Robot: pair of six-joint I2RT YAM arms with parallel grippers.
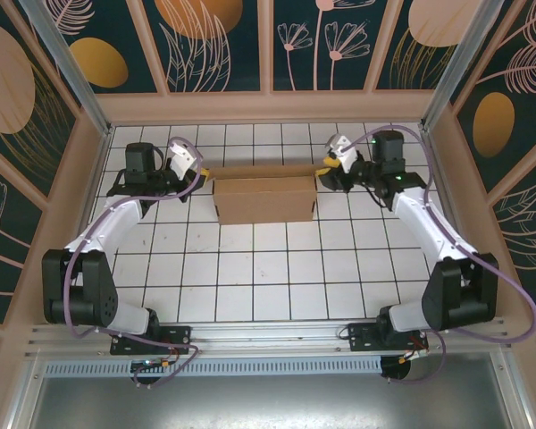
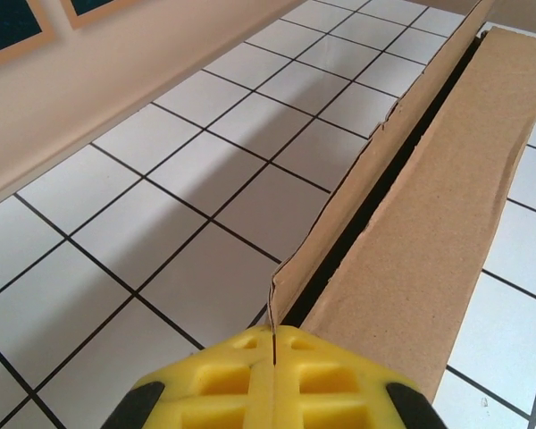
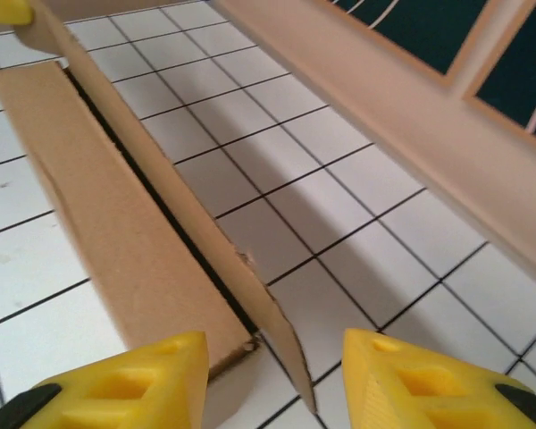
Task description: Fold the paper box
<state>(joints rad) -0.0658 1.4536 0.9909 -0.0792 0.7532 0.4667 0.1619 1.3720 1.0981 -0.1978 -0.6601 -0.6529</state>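
Paper box (image 1: 264,198) sits far-centre on the desk (image 1: 277,268), long axis left to right, its far flap (image 2: 368,179) clamped at the left end by the closed left pincer (image 2: 274,341), while the right pincer (image 3: 275,347), jaws apart, straddles the flap's right end.

Overhead view looks down from behind — wrist views face each other, close along the paper box (image 1: 264,198).

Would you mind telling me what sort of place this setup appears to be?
Probably a robot test enclosure: a white gridded tabletop, botanical-print wall panels and aluminium frame posts around it.
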